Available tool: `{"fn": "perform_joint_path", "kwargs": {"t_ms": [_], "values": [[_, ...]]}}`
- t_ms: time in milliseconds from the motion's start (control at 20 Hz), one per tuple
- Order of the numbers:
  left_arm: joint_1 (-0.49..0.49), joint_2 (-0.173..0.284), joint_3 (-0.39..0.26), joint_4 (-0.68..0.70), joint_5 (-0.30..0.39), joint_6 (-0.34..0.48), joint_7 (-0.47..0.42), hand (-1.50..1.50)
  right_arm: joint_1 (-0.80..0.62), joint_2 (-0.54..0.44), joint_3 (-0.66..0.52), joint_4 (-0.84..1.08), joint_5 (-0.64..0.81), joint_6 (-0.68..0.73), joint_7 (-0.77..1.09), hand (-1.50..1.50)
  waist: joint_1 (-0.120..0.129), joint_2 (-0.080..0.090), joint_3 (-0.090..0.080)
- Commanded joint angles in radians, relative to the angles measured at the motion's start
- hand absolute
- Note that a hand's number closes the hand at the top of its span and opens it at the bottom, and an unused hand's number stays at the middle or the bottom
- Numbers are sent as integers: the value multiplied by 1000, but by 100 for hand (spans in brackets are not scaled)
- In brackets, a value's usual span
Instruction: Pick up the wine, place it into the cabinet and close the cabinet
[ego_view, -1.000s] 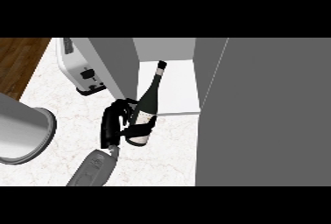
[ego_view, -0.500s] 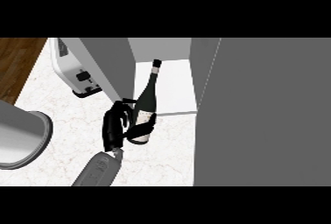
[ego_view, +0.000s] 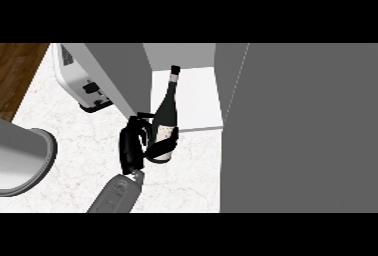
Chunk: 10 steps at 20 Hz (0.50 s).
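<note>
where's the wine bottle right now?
Head view, centre-left: the wine bottle is held in the hand, neck pointing into the open cabinet, base over the counter, right of the toaster.

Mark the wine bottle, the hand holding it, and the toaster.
wine bottle (ego_view: 165, 112), head view, on its dark shoulder above the label
left hand (ego_view: 133, 145), head view, on the back of the hand, fingers curled round the bottle's base
toaster (ego_view: 80, 82), head view, on its white side

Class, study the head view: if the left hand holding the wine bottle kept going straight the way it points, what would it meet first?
Probably the cabinet's white shelf: the left hand points up-view, and the wine bottle it holds already leads over the shelf. Depth is unclear.
</note>
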<state>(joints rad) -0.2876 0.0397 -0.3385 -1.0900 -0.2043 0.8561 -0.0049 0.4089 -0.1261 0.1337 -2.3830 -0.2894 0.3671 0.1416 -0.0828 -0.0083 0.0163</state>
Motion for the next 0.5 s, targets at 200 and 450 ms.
{"fn": "perform_joint_path", "kwargs": {"t_ms": [200,450], "values": [[-279,1,55,169,13,-63,56,150,10,-4,11,-45,-68,13,14,-150,-45,34,-18],[-292,46,-12,194,-71,-52,63,150,14,-5,18,-45,-65,14,18,-150,-55,31,-16]]}}
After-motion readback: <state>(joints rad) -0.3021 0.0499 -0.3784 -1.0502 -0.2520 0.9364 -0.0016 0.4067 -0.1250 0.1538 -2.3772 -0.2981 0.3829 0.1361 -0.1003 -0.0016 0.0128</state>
